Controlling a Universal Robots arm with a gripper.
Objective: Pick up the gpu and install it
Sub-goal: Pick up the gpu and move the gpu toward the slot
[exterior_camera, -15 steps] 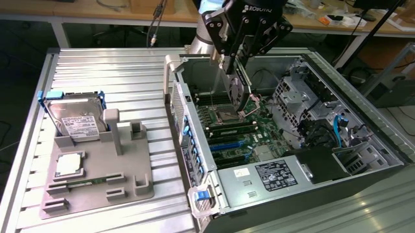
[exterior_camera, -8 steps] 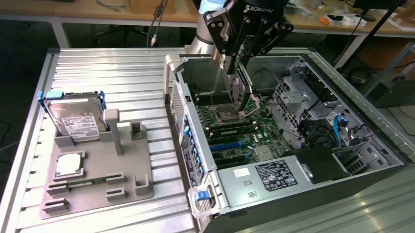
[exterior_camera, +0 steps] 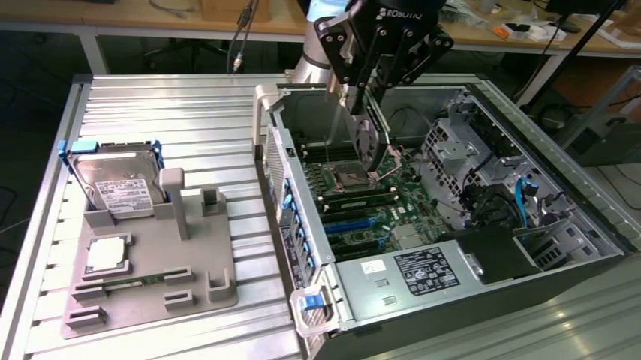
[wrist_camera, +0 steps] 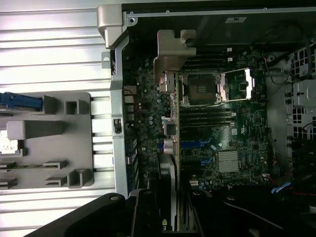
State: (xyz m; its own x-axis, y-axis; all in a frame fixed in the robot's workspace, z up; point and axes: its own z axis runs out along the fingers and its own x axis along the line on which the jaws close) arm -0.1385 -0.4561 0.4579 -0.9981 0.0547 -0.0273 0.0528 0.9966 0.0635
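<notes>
While your gripper [exterior_camera: 362, 101] hangs over the open case [exterior_camera: 275, 150], you can see it clenched on the gpu [exterior_camera: 371, 142], pinching the card by its upper edge so that it hangs on edge with its round black fan showing. From the wrist you get the same grip: the black fingers [wrist_camera: 146, 212] flank the gpu [wrist_camera: 170, 131], which runs away edge-on and ends in its silver bracket [wrist_camera: 171, 54]. You have the card high over the case, with its lower edge well above the motherboard and the open socket [exterior_camera: 353, 178]. Nearer you on the board lie the dark and blue slots [exterior_camera: 350, 225], and nearer still sits the power supply [exterior_camera: 425, 271] with its white label. Toward the exterior view's right of the card you see the metal drive cage [exterior_camera: 451, 150] and loose cables. Outside the case, well apart on the exterior view's left, a grey tray [exterior_camera: 200, 262] rests on the slatted table [exterior_camera: 170, 112]. On that tray you have a hard drive [exterior_camera: 118, 187] standing in a blue frame at the far end, a square chip [exterior_camera: 105, 255] lying nearer, and a memory stick [exterior_camera: 125, 285] lying flat at the near end.
</notes>
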